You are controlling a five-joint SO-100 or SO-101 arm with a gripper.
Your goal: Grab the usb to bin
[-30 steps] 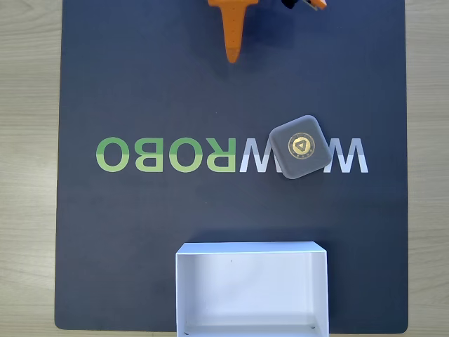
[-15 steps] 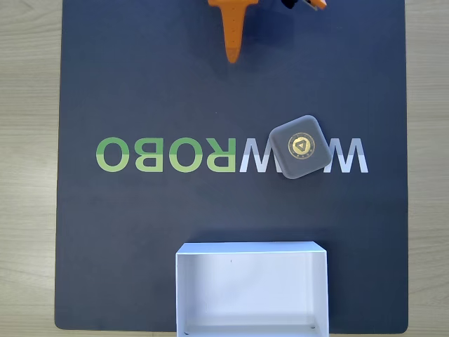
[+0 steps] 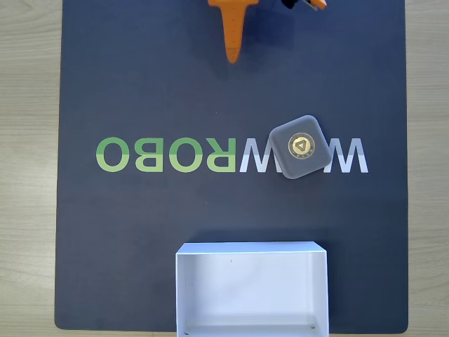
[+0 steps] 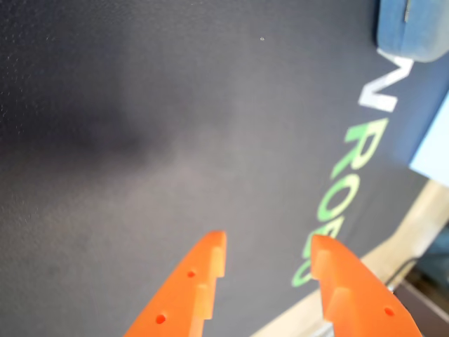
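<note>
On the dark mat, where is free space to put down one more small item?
Free: the mat above the lettering, and the strip left of the bin, in the fixed view. The bin's inside is bare. Crowded: around the usb and under the open end effector.

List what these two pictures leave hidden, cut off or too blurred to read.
- Bin: its near wall runs off the bottom edge of the fixed view; in the wrist view only a pale corner enters at the right edge.
- Usb: cut by the top edge of the wrist view and blurred, emblem unseen.
- Tool: the fixed view's top edge cuts off everything above its orange fingers.
- Mat lettering: partly covered by the usb.
</note>
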